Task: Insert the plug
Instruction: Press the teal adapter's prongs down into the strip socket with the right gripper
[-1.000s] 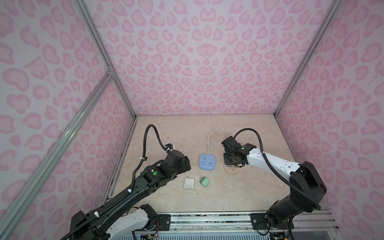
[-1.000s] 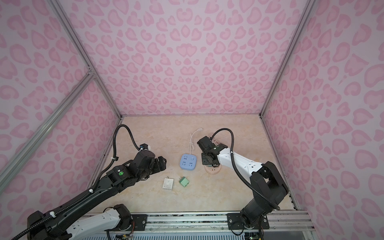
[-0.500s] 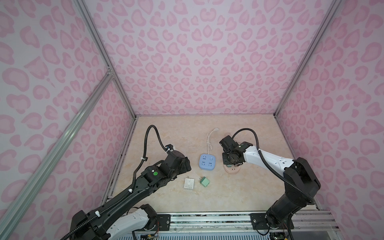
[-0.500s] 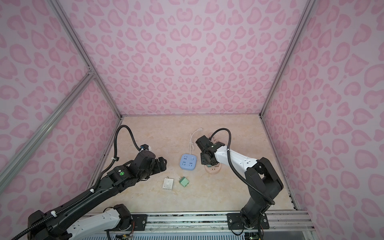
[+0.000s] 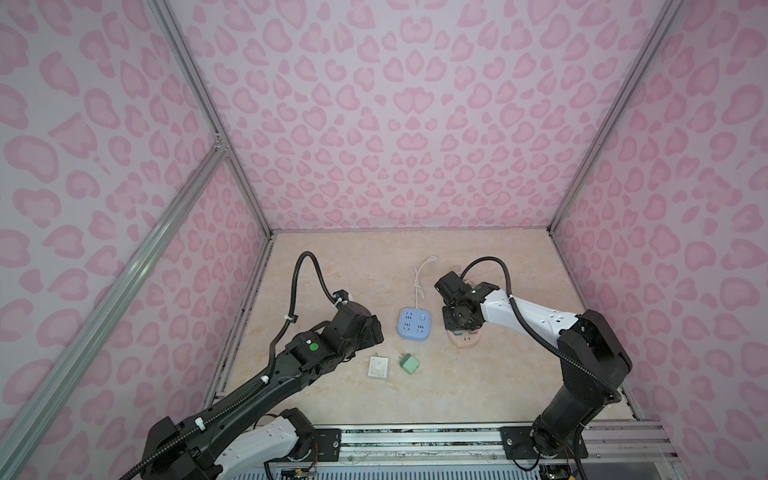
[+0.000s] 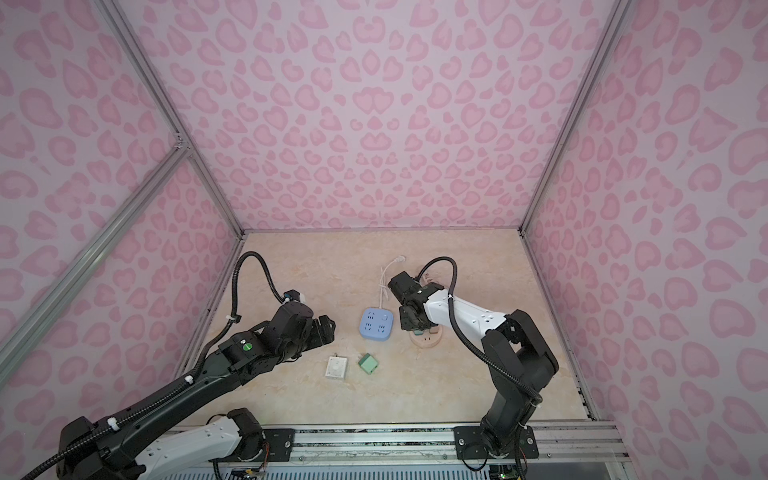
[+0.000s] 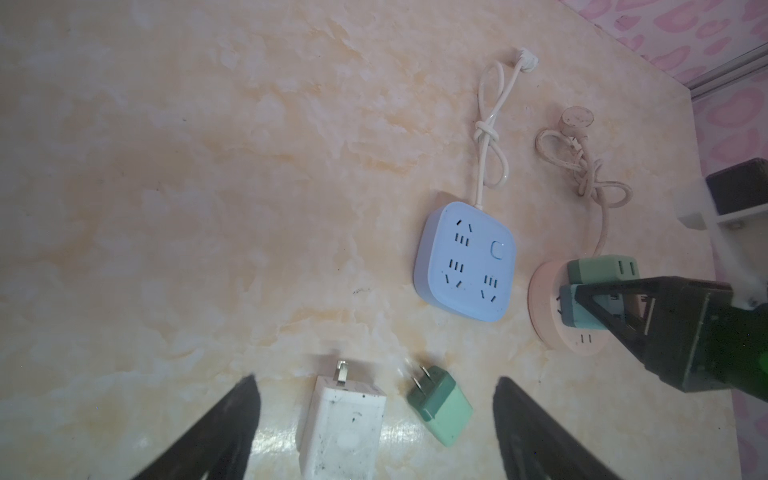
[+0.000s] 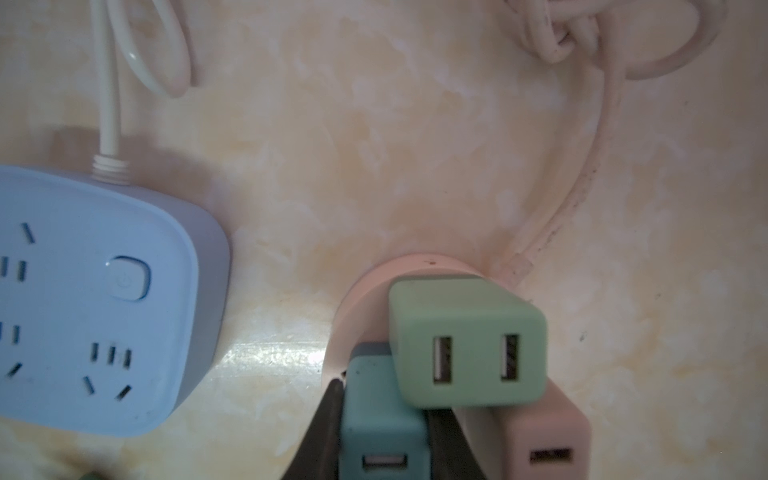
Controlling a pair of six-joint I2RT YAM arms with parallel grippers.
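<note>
Over on the left, my left gripper (image 7: 374, 380) hangs with its jaws spread wide, holding nothing. Close by on its near side lie a white charger (image 7: 343, 419) and a green plug (image 7: 442, 409), side by side but apart. Mid-table sits the blue power strip (image 5: 414, 324). Just right of it, my right gripper (image 8: 382, 399) is clamped on the teal plug (image 8: 380, 428), which stands on the round pink socket (image 8: 365, 291) beside a pale green charger (image 8: 465, 345) — how deep it sits, I can't tell.

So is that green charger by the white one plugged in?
No, it's out. The green charger lies on the table with its prongs bare.
</note>
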